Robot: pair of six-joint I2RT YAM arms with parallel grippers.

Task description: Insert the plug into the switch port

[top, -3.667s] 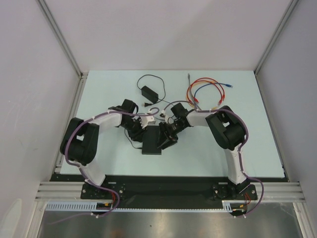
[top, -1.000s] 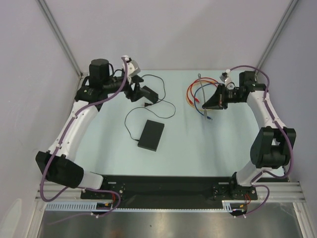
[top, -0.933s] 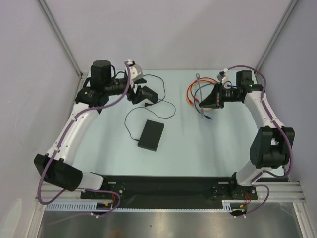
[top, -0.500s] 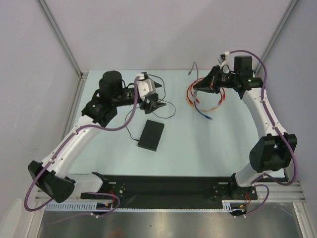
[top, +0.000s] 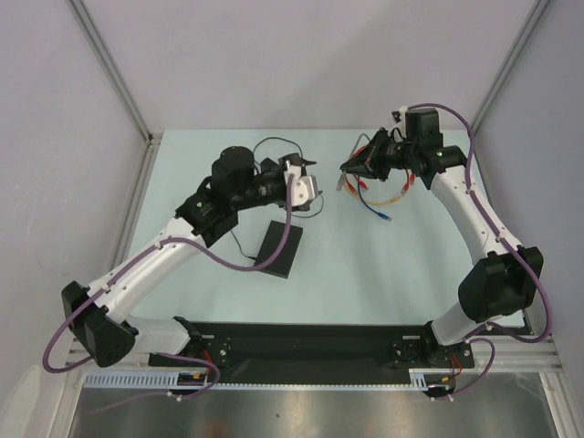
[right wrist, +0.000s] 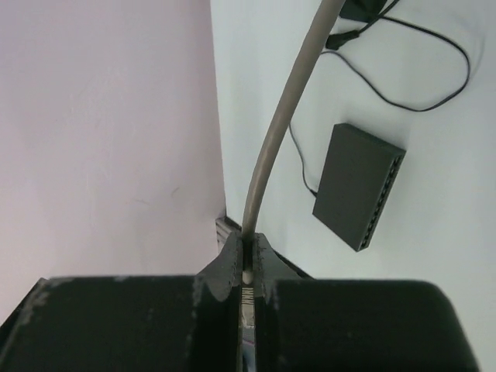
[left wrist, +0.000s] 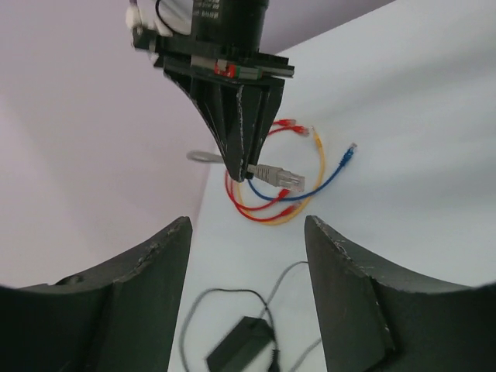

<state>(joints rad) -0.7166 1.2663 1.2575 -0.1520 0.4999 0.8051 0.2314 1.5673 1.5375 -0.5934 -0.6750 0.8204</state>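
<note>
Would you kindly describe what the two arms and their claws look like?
Both arms have white link shells, the left arm and the right arm alike, joined by bulky black joint housings. A purple cable loops loosely along each. Each claw is matte black: the left claw has broad, curved fingers, the right claw tapers to a wedge and carries small red marks.

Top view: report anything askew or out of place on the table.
The switch lies diagonal on the table, not square with its edges. Red, orange and blue cables sit in a loose tangle at the far right. Nothing looks damaged or spilled.
</note>
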